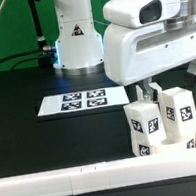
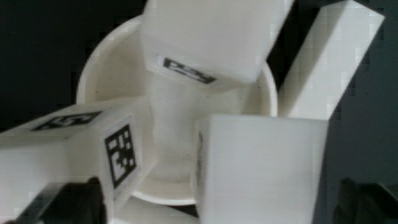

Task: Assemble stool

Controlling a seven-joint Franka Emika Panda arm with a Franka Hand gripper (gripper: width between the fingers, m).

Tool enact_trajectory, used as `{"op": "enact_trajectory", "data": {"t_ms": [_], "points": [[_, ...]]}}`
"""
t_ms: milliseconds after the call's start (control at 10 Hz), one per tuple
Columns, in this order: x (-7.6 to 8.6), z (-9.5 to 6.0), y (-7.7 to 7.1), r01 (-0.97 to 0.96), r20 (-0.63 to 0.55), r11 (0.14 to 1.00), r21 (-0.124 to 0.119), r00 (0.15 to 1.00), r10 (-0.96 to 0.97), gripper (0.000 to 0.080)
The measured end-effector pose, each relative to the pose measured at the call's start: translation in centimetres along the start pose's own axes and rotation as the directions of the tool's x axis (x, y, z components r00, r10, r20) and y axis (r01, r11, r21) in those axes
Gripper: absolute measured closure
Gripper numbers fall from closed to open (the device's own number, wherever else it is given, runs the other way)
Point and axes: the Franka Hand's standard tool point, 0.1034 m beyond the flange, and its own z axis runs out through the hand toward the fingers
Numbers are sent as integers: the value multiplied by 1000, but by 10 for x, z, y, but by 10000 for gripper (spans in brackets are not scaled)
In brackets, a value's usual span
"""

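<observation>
In the wrist view the round rimmed seat disc (image 2: 128, 80) lies on the dark table with several white tagged leg blocks on and around it. One block (image 2: 214, 60) leans across the disc, one (image 2: 80, 150) lies low beside it, and one (image 2: 334, 60) stands at the side. My gripper (image 2: 214, 208) is open, with its dark fingertips (image 2: 68, 203) far apart either side of a plain-faced leg block (image 2: 262, 165), not touching it. In the exterior view the gripper (image 1: 170, 84) hangs just above the cluster of leg blocks (image 1: 144, 128). The seat is partly hidden there.
The marker board (image 1: 83, 100) lies flat mid-table, to the exterior view's left of the blocks. A long white border rail (image 1: 57, 180) runs along the near edge. The arm's white base (image 1: 75, 34) stands at the back.
</observation>
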Motion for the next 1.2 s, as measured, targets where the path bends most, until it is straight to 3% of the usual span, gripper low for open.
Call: {"op": "enact_trajectory", "data": {"t_ms": [400, 1000, 1100, 1200], "points": [[5, 7, -19, -55, 1, 998, 6, 998, 55, 150], [3, 19, -16, -72, 0, 997, -5, 997, 72, 152], [3, 19, -16, -71, 0, 997, -5, 997, 71, 349], [2, 19, -12, -78, 0, 997, -12, 997, 78, 460]]}}
